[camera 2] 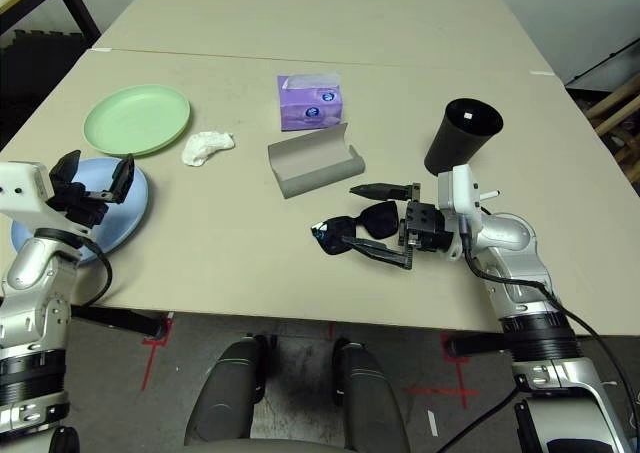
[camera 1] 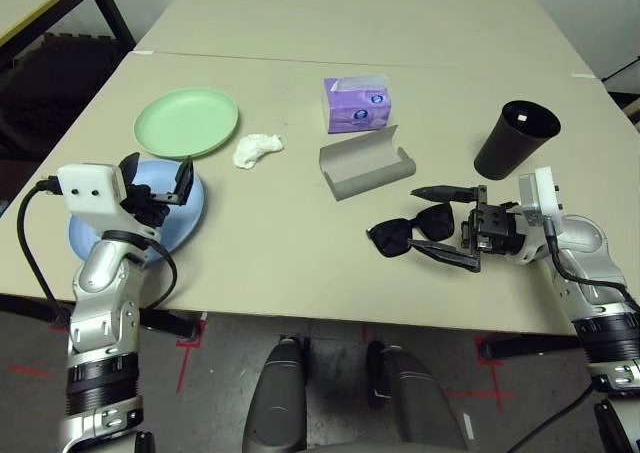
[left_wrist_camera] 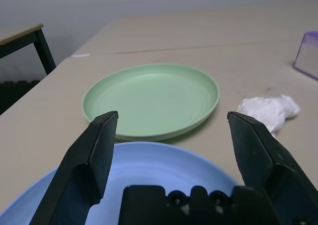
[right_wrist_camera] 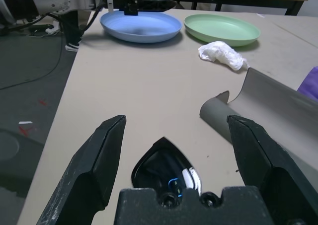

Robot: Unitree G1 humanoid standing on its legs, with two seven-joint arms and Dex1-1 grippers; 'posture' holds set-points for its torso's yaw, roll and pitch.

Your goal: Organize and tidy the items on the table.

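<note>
While both arms reach out over the near edge of the big beige table (camera 1: 300, 273), each claw has its two black fingers spread wide and holds nothing. On the right side, the right gripper (camera 1: 455, 225) points sideways toward the middle of the table, and the black sunglasses (camera 1: 410, 231) lie on the table right at its fingertips, with one lens partly between the two fingers. On the left side, the left gripper (camera 1: 158, 178) hangs over the light blue plate (camera 1: 180, 223), which sits near the front left of the table. Just behind the sunglasses lies the grey glasses case (camera 1: 362, 165), open like a curved shell. To the right of the case, past the right gripper, stands the black cup (camera 1: 515, 138), upright on its base. Just behind the blue plate sits the pale green plate (camera 1: 187, 121), and the two plates look as if they touch or overlap at the rims. A crumpled white tissue (camera 1: 256, 149) lies just beside the green plate, between it and the case. Farther back, behind the case, stands the purple tissue box (camera 1: 356, 105), near the thin seam line (camera 1: 250, 57) across the table.
</note>
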